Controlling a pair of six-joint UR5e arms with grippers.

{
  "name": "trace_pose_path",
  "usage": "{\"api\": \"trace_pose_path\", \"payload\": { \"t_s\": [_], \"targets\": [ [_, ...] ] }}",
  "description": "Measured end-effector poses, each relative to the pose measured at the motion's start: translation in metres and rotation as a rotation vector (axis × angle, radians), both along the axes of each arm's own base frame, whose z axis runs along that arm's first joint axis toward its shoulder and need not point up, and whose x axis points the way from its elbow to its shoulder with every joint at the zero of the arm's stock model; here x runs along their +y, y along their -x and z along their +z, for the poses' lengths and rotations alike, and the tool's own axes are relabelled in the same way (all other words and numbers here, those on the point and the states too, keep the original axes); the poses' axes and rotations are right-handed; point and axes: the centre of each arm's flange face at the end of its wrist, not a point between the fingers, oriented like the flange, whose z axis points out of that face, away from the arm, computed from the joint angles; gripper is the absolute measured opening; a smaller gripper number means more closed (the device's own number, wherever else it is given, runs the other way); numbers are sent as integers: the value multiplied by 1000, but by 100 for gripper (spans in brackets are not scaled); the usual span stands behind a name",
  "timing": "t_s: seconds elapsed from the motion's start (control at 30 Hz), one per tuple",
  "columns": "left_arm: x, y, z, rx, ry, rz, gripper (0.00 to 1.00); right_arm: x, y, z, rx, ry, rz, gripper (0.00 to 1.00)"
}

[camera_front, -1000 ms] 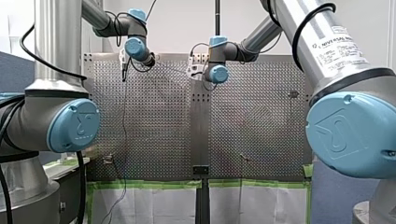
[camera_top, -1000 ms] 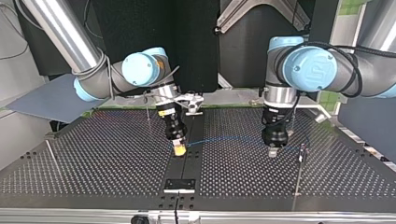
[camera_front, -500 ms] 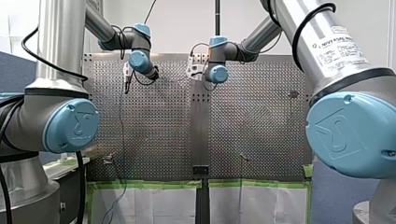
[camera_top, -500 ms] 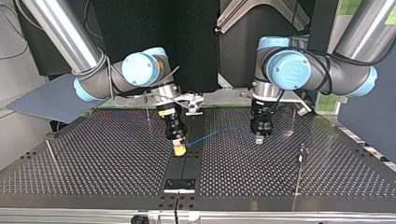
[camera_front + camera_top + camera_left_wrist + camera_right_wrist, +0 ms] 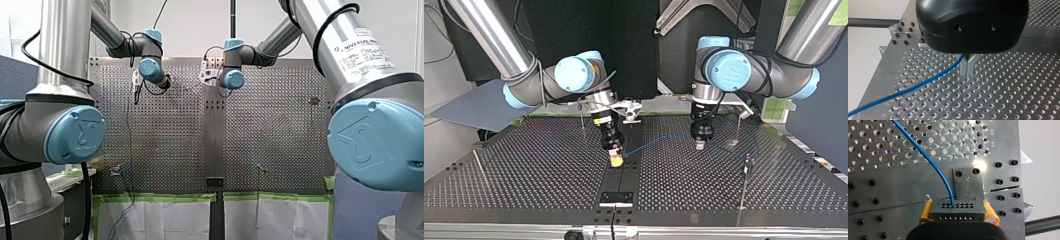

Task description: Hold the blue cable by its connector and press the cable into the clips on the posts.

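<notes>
My right end effector (image 5: 615, 159), on a slanted wrist at the middle seam of the perforated metal counter (image 5: 524, 170), clamps the dark grey multi-hole connector (image 5: 957, 209) in yellow pads. Farther back, the thin blue cable (image 5: 923, 153) arcs to my left end effector (image 5: 700, 145), pointing straight down, metal fingers (image 5: 964, 70) pinched around it.

Readable text: arm label, cap logo, plate letters
Front view: white label (image 5: 366, 51) on my right arm (image 5: 336, 35) reads "UNIVERSAL ROBOTS", the smaller lines under it too small to read; blue joint cap (image 5: 372, 142) has an embossed UR logo; right wrist view: perforated table (image 5: 905, 187) is engraved "AB" and "AC" by its edge holes; marks at the table's edge in the left wrist view are unreadable
</notes>
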Motion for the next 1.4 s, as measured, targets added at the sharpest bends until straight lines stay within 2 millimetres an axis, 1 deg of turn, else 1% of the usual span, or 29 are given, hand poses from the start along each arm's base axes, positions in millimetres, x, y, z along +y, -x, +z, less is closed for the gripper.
{"api": "trace_pose_path", "payload": {
  "t_s": [0.4, 1.4],
  "targets": [
    [-6, 4, -1, 9, -6, -12, 0, 0, 0, 0, 0, 0, 0, 0],
    [-7, 5, -1, 10, -6, -12, 0, 0, 0, 0, 0, 0, 0, 0]
  ]
}}
